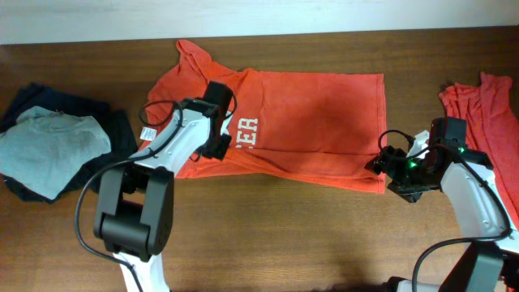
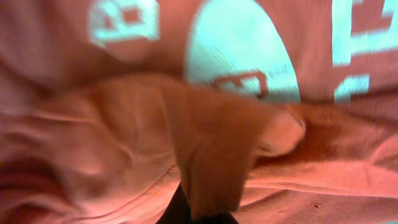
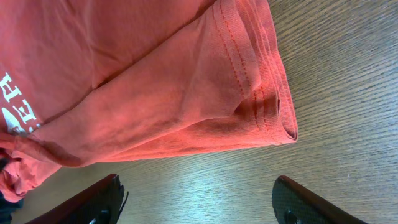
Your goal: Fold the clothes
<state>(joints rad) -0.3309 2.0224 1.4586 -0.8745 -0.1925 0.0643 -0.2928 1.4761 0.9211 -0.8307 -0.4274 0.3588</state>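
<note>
So the orange-red T-shirt (image 1: 316,113) is lying spread across the far middle of the wooden table (image 1: 284,235), the left gripper (image 1: 217,146) is clamped tight on a bunched-up fold by the white lettering (image 1: 247,131), and the right gripper (image 3: 199,202) hangs wide open, holding nothing, just off the shirt's near right hem corner (image 3: 289,130).

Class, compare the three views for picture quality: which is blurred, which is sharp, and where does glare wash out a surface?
Left wrist: the orange-red T-shirt fills the frame, soft and out of focus, lettering smeared. Right wrist: sharp, hem stitching crisp, a pale sheen on the table. Overhead: evenly lit, in focus.
</note>
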